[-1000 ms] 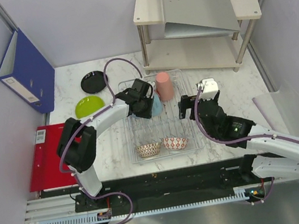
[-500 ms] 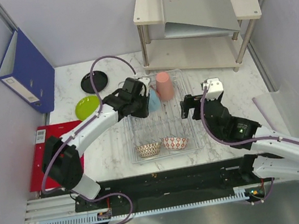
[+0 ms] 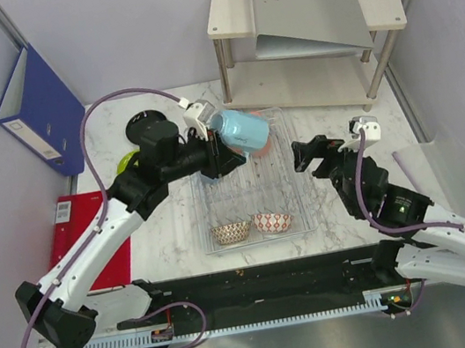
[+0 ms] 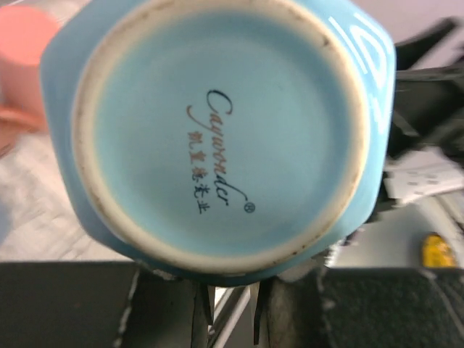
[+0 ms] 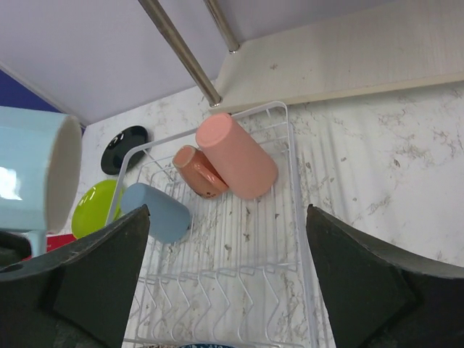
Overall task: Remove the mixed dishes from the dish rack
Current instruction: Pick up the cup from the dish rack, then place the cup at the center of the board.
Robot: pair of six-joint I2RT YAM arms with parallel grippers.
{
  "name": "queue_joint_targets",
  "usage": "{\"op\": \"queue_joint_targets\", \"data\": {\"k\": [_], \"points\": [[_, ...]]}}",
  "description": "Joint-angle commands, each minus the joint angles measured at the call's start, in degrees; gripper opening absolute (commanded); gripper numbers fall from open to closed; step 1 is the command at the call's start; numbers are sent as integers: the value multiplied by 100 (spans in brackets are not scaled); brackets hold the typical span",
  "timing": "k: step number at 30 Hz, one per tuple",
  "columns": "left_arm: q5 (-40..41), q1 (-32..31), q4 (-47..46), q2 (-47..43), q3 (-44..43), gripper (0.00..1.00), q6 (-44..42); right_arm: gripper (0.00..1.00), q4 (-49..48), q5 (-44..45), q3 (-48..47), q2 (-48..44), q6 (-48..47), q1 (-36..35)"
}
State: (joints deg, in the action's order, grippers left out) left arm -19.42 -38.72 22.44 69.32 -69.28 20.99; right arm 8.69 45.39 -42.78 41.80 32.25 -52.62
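The left jaws pinch a light-blue cup (image 3: 241,130) at a narrow gap and hold it tilted in the air over the dish rack (image 3: 253,188), mid-table. The right jaws stand wide with nothing between them, above the rack's right edge. In the rack's far end we see the salmon-pink cup (image 5: 235,156), the mug (image 5: 197,172) beside it and a second blue cup (image 5: 156,212). The brown-white bowl (image 3: 232,232) and red-white bowl (image 3: 273,221) sit at its near end.

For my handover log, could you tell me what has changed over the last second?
The left gripper, already shut on a light-blue cup, lifted it up off the dish rack. The right gripper drew slightly right, open. The salmon-pink cup, other blue cup and both bowls stayed racked.
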Motion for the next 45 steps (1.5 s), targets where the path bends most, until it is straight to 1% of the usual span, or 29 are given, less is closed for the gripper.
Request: {"op": "queue_joint_targets", "data": {"k": [1, 3, 4, 5, 6, 7, 8, 9, 10, 11, 12, 14, 15, 18, 19, 21, 26, 31, 36, 41, 43, 45], "points": [[-1572, -4, -1793, -471, 141, 2, 1149, 98, -288, -293, -248, -128, 123, 41], [-2063, 22, -2600, -586, 326, 2, 1537, 98, -542, -565, -169, -242, 150, 33], [-2214, 75, -2935, -630, 544, 2, 1957, 98, -674, -662, -108, -425, 150, 50], [-2346, 110, -3530, -735, 660, 2, 2187, 98, -815, -784, -38, -532, 115, 41], [-2565, 197, -3884, -788, 774, 2, 2416, 98, -1155, -1116, 59, -611, 54, 50], [-2680, 259, -4218, -814, 1019, 2, 2905, 98, -1272, -1207, 103, -760, 45, 50], [-2899, 321, -4560, -841, 1152, 2, 3163, 98, -1369, -1286, 165, -839, 45, 59], [-2996, 478, -5330, -841, 1266, 2, 3435, 98, -1535, -1391, 209, -901, 71, 59], [-3084, 549, -5746, -832, 1546, 2, 4047, 98, -1615, -1470, 235, -998, 62, 59], [-3233, 628, -6281, -745, 1688, 2, 4384, 98, -1642, -1550, 236, -1016, 36, 59], [-3287, 777, -7148, -692, 1811, 2, 5048, 98, -1590, -1759, 192, -1016, -8, 59], [-3384, 892, -8128, -517, 2172, 2, 5685, 91, -1493, -1831, 183, -955, 35, 68], [-3410, 962, -8994, -324, 2260, 2, 6253, 81, -1510, -1858, 218, -963, 71, 59], [-3419, 998, -9993, 89, 2489, 2, 7038, 68, -1633, -1954, 367, -972, 159, 59], [-3437, 998, -10309, 151, 2515, 2, 7146, 68, -1660, -2068, 376, -920, 167, 59], [-3446, 998, -10426, 231, 2542, 2, 7243, 69, -1730, -2183, 376, -832, 176, 50], [-3507, 972, -10137, 214, 2551, 2, 7068, 71, -2116, -2376, 315, -568, 106, 59], [-3525, 928, -10057, 231, 2586, 2, 6962, 72, -2380, -2508, 130, 3, -96, 68], [-3560, 901, -9943, 214, 2630, 2, 6892, 72, -2907, -2789, -2, 459, -79, 138], [-3595, 901, -9741, 179, 2700, 2, 6708, 71, -3241, -2825, -90, 566, -122, 173], [-3578, 901, -9714, 178, 2726, 2, 6672, 71, -3181, -2737, -107, 505, -157, 164], [-3534, 901, -9679, 161, 2735, 2, 6602, 71, -2918, -2623, -125, 356, -228, 173]]}}
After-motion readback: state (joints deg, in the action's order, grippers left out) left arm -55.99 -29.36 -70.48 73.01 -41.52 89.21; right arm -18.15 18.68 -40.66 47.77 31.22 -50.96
